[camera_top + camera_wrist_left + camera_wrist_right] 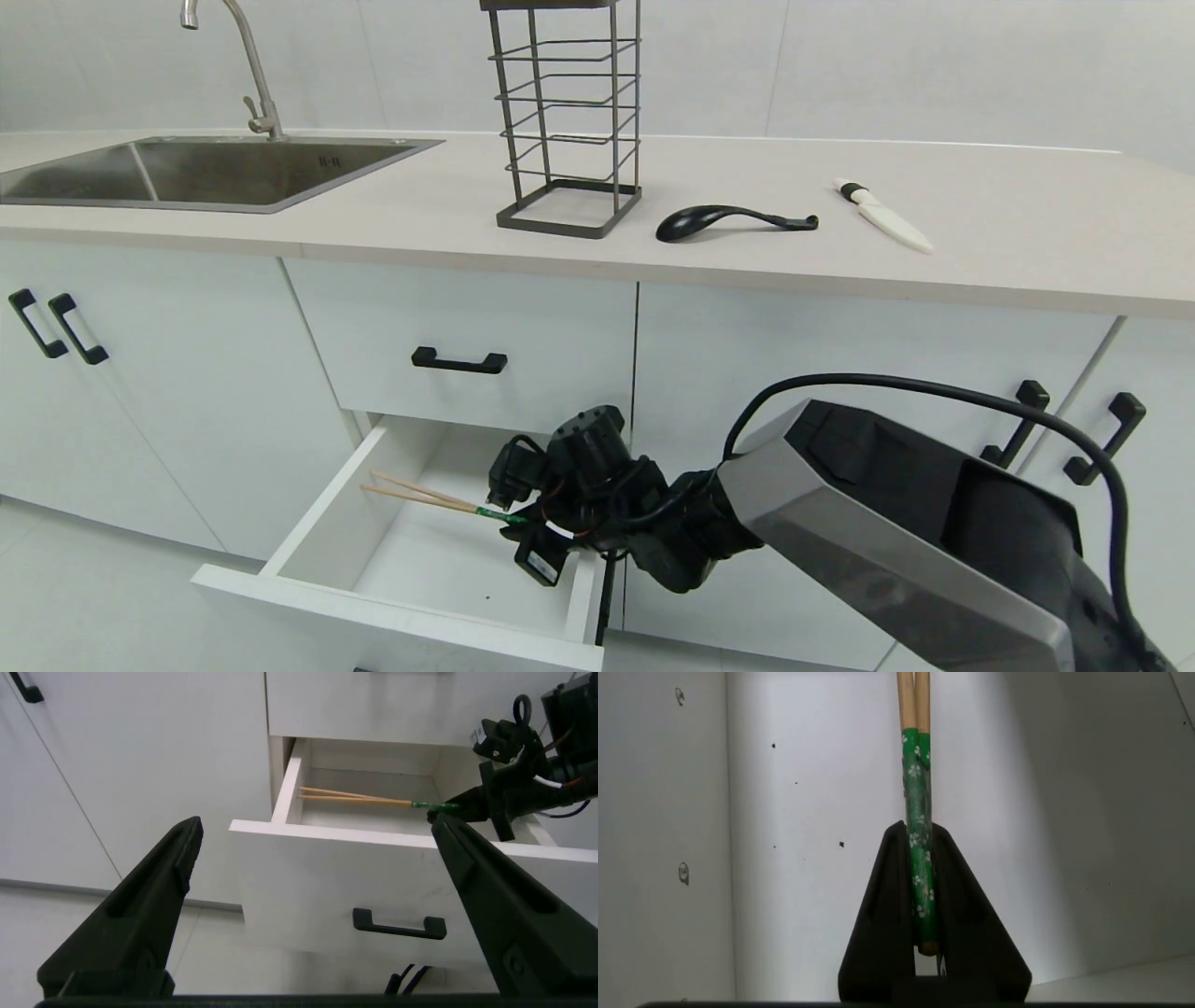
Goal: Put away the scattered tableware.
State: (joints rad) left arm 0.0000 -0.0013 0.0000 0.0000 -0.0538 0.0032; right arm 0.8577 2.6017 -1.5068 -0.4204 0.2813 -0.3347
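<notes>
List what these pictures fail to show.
- Rack: top cut off by the head view's upper edge.
- Chopsticks: tips cut off by the right wrist view's edge; handle ends hidden by the right gripper in the head view.
- Drawer floor: partly hidden behind that gripper.

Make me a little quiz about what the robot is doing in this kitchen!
1. True or false: the chopsticks clamped in the right jaws are held over the open drawer.
2. What lies on the counter between the wire rack and the white knife? A) a fork B) a black ladle C) a cup
3. Fill in: the sink is at the counter's ____ end, by the robot's own sides.

Key: 1 true; 2 B; 3 left.
</notes>
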